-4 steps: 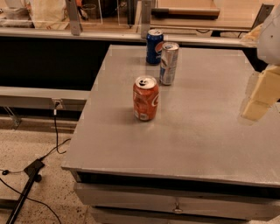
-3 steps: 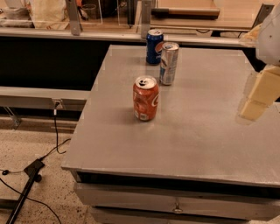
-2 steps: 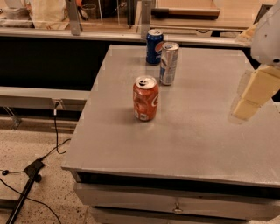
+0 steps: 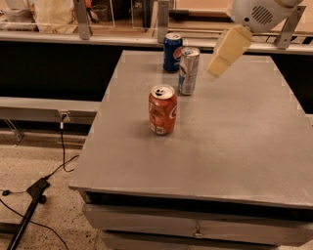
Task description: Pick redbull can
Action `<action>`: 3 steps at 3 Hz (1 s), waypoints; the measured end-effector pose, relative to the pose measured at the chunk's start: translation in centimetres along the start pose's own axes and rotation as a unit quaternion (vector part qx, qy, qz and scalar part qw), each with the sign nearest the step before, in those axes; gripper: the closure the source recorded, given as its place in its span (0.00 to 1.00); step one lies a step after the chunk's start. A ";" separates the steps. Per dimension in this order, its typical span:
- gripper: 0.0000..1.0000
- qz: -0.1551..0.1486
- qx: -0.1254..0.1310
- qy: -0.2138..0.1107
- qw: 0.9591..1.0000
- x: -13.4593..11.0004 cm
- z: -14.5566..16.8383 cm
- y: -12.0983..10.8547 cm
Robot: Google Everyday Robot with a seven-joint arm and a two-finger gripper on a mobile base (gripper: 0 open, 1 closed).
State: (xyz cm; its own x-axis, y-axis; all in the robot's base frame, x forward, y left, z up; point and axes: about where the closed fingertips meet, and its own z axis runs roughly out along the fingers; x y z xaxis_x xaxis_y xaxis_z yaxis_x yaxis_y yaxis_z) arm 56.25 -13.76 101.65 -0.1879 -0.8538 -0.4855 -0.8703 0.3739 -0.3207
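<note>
The redbull can (image 4: 188,71) is tall, slim and silver with blue patches, and it stands upright near the far middle of the grey table (image 4: 234,141). My gripper (image 4: 226,50) hangs in the air at the upper right, a short way to the right of the can and slightly above it, apart from it. Only a cream finger-like part (image 4: 228,49) shows below the white arm housing (image 4: 254,13). Nothing is in the gripper.
A dark-blue Pepsi can (image 4: 172,52) stands just behind and left of the redbull can. A squat orange-red can (image 4: 162,109) stands in front of it, nearer the table's left side. A shelf rail runs behind the table. Cables lie on the floor at left.
My gripper has moved left and up, from the table's right edge to a spot close to the right of the redbull can. The cans have not moved.
</note>
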 end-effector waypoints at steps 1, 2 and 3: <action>0.00 -0.005 0.004 -0.023 1.000 -3.2 1.8 -5.1; 0.00 -0.006 0.012 -0.031 0.999 -3.7 1.2 -5.6; 0.00 0.058 -0.018 -0.093 0.994 -2.2 3.7 -6.0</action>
State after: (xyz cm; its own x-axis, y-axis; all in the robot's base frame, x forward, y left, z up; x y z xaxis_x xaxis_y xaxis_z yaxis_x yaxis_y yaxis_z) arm 63.56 -12.78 101.66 -0.2029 -0.7225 -0.6609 -0.8645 0.4492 -0.2257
